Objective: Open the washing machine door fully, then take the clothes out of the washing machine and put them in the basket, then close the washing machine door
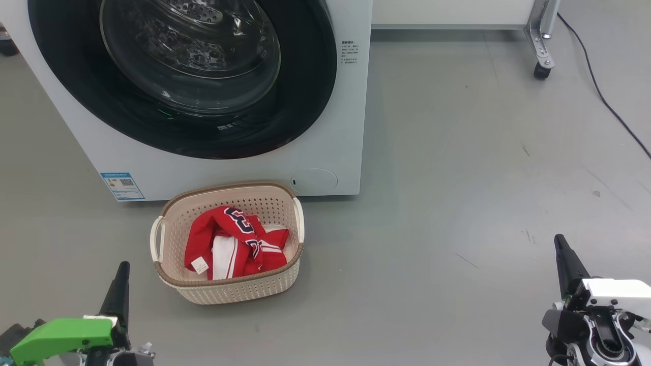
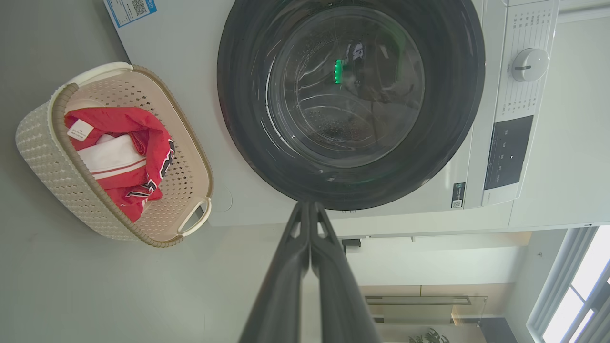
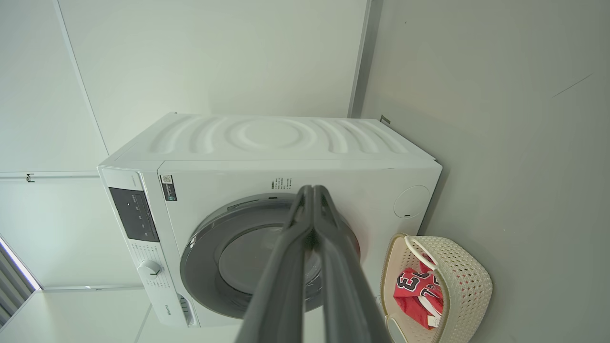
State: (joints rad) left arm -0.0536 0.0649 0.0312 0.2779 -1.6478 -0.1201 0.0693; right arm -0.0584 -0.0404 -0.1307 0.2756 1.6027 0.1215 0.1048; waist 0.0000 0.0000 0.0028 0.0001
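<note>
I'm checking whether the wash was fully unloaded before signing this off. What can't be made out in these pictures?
- The drum behind the washing machine door: head view, glass reflections veil it and the top edge cuts it off.
- Floor of the basket: head view, hidden under the clothes.
- Print on the blue label: head view, too small to read.
- Centre of the door: right wrist view, covered by the right gripper.

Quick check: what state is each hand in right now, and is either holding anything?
Left hand: closed, holding nothing.
Right hand: closed, holding nothing.
</note>
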